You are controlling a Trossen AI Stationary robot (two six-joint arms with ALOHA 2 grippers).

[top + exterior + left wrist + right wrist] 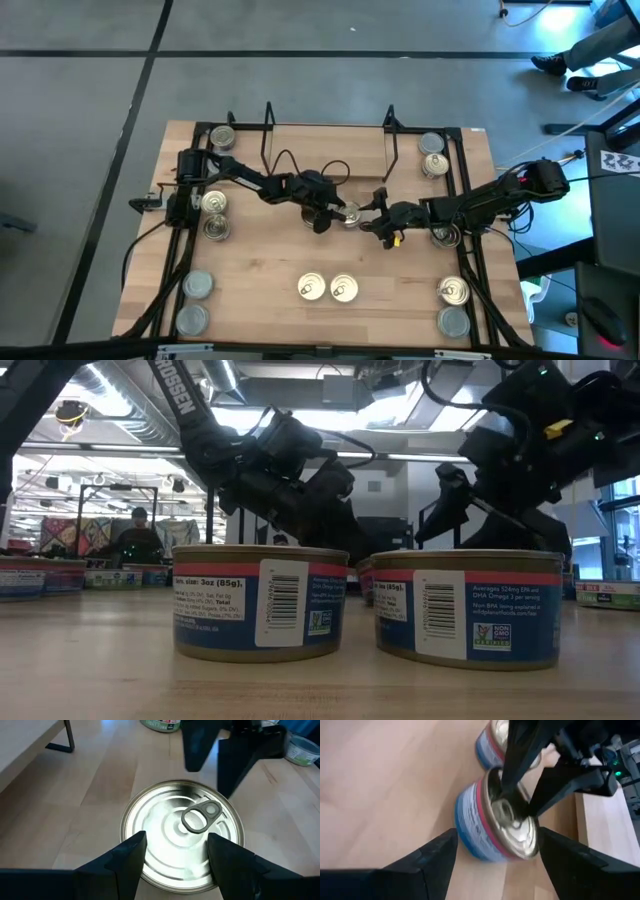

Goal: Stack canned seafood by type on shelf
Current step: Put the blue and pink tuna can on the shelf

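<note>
I have both arms meeting at the middle of the desk over one pull-tab can (347, 215). My left gripper (176, 851) comes at it from the side with its fingers about half open, tips at the lid, not gripping. My right gripper (495, 847) faces the same can's blue and red side wall, fingers also parted and clear of the tin. In the right wrist view the left fingers already reach down to the lid.

The shelf (330, 152) runs along the far edge of the desk, and I see no cans stacked on its board. Other tins sit at the corners, and a pair of pull-tab cans (327, 288) stands by the near edge.

I judge the step to be a pickup, and only one arm should take it. I'd keep the left gripper still at the can, then move the right one in and close it squarely so the short tin doesn't tip or squirt sideways.
</note>
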